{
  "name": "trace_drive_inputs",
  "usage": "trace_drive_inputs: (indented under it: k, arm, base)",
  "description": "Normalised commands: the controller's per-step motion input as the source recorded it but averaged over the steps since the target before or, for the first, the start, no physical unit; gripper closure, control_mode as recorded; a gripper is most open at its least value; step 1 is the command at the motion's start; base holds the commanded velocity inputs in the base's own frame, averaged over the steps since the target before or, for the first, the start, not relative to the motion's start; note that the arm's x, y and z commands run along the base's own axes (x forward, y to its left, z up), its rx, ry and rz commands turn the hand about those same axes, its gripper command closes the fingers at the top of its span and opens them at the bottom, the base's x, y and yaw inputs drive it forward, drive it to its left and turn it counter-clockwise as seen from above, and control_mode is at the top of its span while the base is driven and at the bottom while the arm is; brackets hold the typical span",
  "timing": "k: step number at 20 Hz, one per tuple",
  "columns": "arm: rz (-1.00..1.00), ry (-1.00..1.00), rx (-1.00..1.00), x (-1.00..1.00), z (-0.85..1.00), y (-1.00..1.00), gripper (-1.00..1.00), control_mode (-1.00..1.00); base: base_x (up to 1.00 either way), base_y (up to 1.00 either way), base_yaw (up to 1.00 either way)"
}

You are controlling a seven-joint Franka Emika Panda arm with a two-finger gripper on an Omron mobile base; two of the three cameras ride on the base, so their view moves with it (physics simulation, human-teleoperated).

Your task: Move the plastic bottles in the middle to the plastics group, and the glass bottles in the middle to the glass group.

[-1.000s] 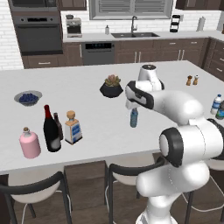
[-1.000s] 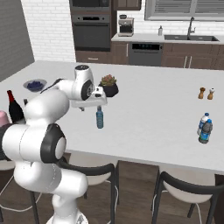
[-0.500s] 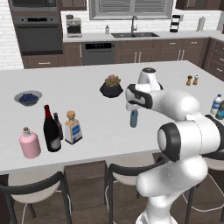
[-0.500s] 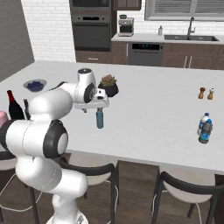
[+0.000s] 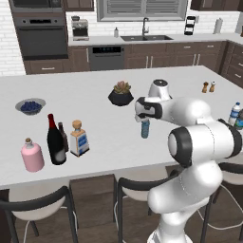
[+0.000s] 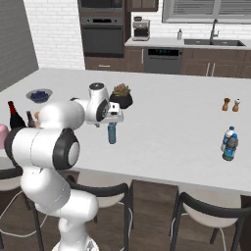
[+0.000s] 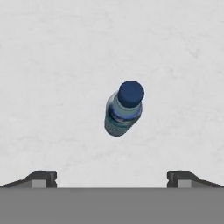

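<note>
The short teal plastic bottle [image 5: 145,128] [image 6: 112,134] stands upright in the middle of the white island counter [image 5: 99,118]. My gripper [image 5: 143,117] [image 6: 112,121] hangs above and a little short of its cap, pointing down, open and holding nothing. In the hand view the dark blue cap and the bottle [image 7: 124,108] lie ahead of my gripper [image 7: 111,179], between the widely spread fingertips [image 7: 42,178]. At the counter's left stand the dark wine bottle [image 5: 55,141] [image 6: 14,116] and the square clear bottle [image 5: 79,139], beside the slim brown beer bottle [image 5: 62,137] and the pink flask [image 5: 32,155]. The clear water bottle and a darker one [image 6: 229,143] [image 5: 235,114] stand far right.
A potted succulent [image 5: 121,93] [image 6: 121,95] sits just behind the teal bottle. A bowl of blueberries [image 5: 31,106] [image 6: 39,94] is at the back left, salt and pepper shakers [image 5: 209,87] [image 6: 230,104] at the back right. Stools [image 5: 137,190] line the near edge.
The hand has eased slightly lower toward the teal bottle. The jaws stay open and no bottle has moved.
</note>
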Motion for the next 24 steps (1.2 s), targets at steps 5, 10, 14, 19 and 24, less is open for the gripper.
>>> trace_drive_inputs:
  k: [5, 10, 14, 19, 24]
  arm:
    - [0.0, -0.06, 0.0, 0.38, -0.02, 0.0, -1.0, -1.0]
    - [0.0, -0.07, 0.0, 0.36, 0.0, 0.0, -1.0, -1.0]
    - [0.0, 0.0, 0.0, 0.08, -0.03, 0.0, -1.0, -1.0]
    - [0.0, 0.0, 0.0, 0.0, -0.1, -0.01, -1.0, -1.0]
    - [0.0, 0.0, 0.0, 0.0, -0.27, -0.02, -1.0, -1.0]
  base:
    - [0.0, 0.0, 0.0]
    - [0.0, 0.0, 0.0]
    - [0.0, 0.0, 0.0]
    - [0.0, 0.0, 0.0]
    - [0.0, 0.0, 0.0]
